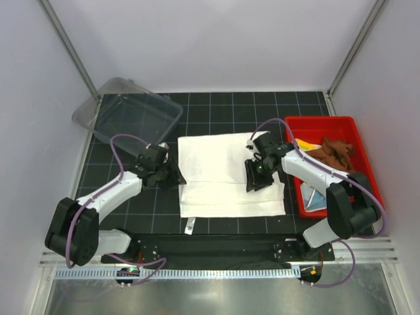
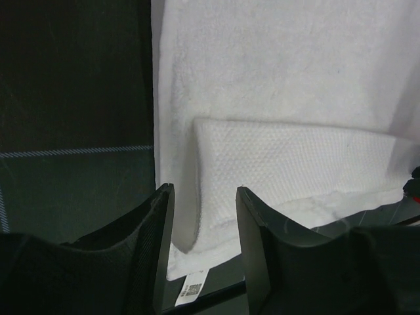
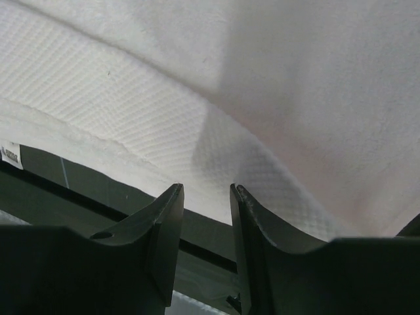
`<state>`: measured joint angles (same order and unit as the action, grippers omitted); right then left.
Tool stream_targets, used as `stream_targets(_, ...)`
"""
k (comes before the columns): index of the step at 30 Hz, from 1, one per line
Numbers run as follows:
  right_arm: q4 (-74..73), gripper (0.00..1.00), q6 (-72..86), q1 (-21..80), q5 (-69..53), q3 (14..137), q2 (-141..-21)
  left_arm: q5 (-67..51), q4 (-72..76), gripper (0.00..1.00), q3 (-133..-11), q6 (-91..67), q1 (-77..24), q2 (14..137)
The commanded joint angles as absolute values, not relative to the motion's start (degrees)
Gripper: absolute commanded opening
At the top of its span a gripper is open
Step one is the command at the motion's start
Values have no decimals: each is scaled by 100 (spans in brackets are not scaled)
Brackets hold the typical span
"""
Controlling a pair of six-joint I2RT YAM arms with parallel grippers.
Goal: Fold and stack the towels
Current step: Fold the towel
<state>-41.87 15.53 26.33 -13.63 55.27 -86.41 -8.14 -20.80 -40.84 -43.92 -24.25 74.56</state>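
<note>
The cream-white towel (image 1: 230, 174) lies partly folded at the centre of the table (image 1: 131, 211). The left end effector (image 1: 176, 177) at its 9 o'clock edge and the right end effector (image 1: 257, 178) over its 3 o'clock side both stand parted and empty. A low finger could snag the loose fold (terry catches) and skew it. Only the top view shows the rust-brown towel (image 1: 335, 152) in the red bin (image 1: 331, 123); both wrist views show the fold's layered edge.

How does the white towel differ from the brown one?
The white towel lies flat on the black mat, one edge folded over; the brown towel sits crumpled in the red bin. The white towel looks much larger than the brown towel. Both are soft cloths.
</note>
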Motion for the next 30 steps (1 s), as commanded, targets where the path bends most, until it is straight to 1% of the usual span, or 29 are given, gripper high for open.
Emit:
stream_targets(1,-4087,42,1740,2725,-1442,5362,-8166,-966,-1811,47,-3912,-4570,-2583,7084)
stream_targets(4,-4008,45,1793,2725,-1126,5483,-7972,-1037,-1793,47,-3832,-4588,-2707,7066)
stream_targets(7,-3972,49,1749,2725,-1037,5912,-8155,-941,-1802,47,-3797,-4597,-2804,7127)
stream_targets(9,-3947,56,1591,2725,-1081,6160,-8349,-879,-1680,47,-3806,-4544,-2804,7189)
stream_targets(11,-4007,60,1399,2716,-1029,6511,-8761,-966,-1504,47,-3806,-4491,-2804,7277)
stream_targets(14,-4245,61,1178,2681,-1020,6986,-9420,-1037,-1424,48,-3937,-4474,-2804,7488)
stream_targets(16,-4429,65,1002,2611,-1211,7214,-9780,-1142,-1424,48,-4025,-4447,-2804,7611)
stream_targets(23,-4693,70,624,2452,-1686,7225,-10142,-1687,-1047,49,-3894,-4473,-2883,7664)
stream_targets(25,-4790,71,563,2452,-1854,7164,-10125,-1941,-617,49,-3754,-4544,-2918,7454)
stream_targets(26,-4790,71,597,2461,-1941,7120,-10073,-2169,-441,49,-3614,-4631,-2961,7349)
stream_targets(30,-4650,69,869,2461,-2267,6777,-9477,-2267,-88,50,-3402,-4693,-3059,6760)
